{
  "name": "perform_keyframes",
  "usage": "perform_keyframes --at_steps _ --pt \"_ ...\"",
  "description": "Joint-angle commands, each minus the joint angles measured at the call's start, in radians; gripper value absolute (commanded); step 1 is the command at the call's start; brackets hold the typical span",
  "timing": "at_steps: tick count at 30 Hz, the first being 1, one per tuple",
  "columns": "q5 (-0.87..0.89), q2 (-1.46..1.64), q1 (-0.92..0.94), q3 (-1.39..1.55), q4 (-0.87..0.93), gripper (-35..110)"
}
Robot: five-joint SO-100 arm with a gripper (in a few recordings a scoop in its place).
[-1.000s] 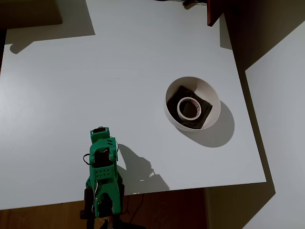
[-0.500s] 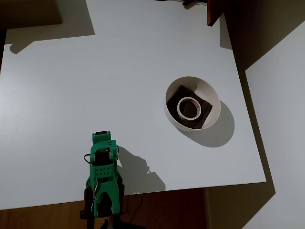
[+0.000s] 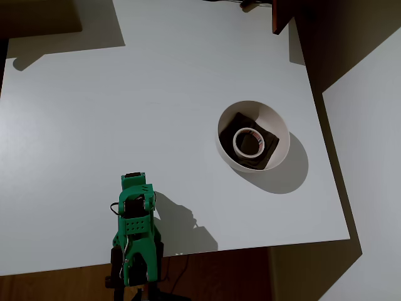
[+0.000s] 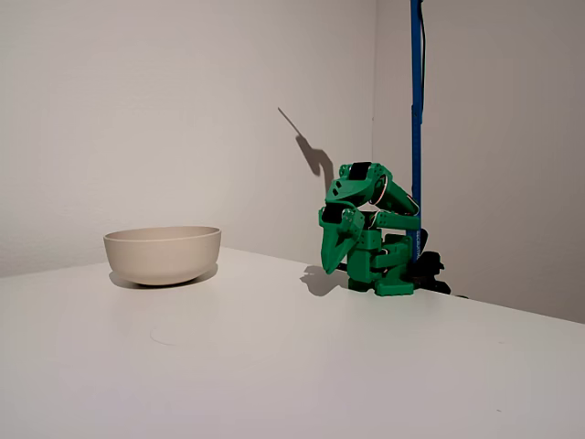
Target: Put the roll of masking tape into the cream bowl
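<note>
The tape [image 3: 248,142], a small flat off-white ring with reddish marks on its inner core, lies flat inside the bowl [image 3: 277,127], resting on the dark folded lining at the bottom. The bowl, round, cream and smooth-walled, stands upright on the white desk [image 3: 125,113]; in the fixed view only its outer wall [image 4: 163,255] shows.

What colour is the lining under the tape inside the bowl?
Dark brown-black lining, seen best in the overhead view, under the roll of masking tape in the cream bowl.

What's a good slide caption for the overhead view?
Roll of masking tape resting on dark cloth inside the cream bowl, green arm folded at the table's near edge.
</note>
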Motion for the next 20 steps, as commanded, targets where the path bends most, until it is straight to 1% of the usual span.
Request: perform_keyframes --at_steps 1,20 --pt "-0.006 0.003 0.003 -0.012 0.009 -5" --pt "-0.006 0.003 0.003 -0.012 0.009 -8"
